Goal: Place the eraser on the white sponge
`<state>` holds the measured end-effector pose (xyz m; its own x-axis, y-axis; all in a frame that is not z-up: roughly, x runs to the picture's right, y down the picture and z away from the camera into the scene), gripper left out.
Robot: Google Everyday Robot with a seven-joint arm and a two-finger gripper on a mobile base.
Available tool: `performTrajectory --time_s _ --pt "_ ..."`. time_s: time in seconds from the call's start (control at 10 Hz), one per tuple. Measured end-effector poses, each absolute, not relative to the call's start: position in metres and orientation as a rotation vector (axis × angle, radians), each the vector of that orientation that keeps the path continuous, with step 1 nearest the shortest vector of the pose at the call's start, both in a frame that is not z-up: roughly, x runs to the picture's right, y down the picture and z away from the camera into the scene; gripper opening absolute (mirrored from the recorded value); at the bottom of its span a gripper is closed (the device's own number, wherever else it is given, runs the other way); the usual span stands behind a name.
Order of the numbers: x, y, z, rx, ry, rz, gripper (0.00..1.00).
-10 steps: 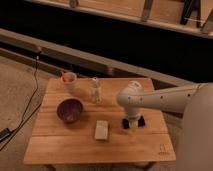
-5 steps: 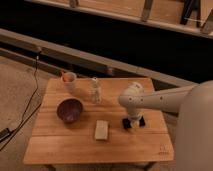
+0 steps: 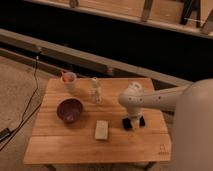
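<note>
I find the gripper [image 3: 134, 122] low on the table [image 3: 75, 150], fingers and eraser indistinguishable from each other; the white sponge [image 3: 102, 129] lies just beside, toward the bowl [image 3: 69, 110], long axis front-to-back.

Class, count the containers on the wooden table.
3: dark purple bowl left, pale cup behind it, clear small bottle centre-back. The gripper is right of the cream-white sponge.

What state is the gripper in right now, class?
Gripper: low beside the white sponge; open, closed or holding something cannot be told.
</note>
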<state>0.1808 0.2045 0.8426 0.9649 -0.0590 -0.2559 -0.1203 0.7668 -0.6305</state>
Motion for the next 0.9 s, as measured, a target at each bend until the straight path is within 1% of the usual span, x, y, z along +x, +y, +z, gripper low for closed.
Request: performTrajectory --time_s 0.4,0.5,0.6,0.7,0.9 --pt "0.1776 0.2078 0.8491 -0.711 0.257 0.025 0.65" --pt "0.1766 0.2084 0.8504 -0.716 0.251 0.022 0.62" --pt "0.1762 0.2089 0.8512 -0.720 0.247 0.021 0.56" --pt "0.1755 0.2091 0.8519 -0.726 0.242 0.019 0.43" --pt "0.1762 0.2089 0.8525 -0.732 0.237 0.018 0.26"
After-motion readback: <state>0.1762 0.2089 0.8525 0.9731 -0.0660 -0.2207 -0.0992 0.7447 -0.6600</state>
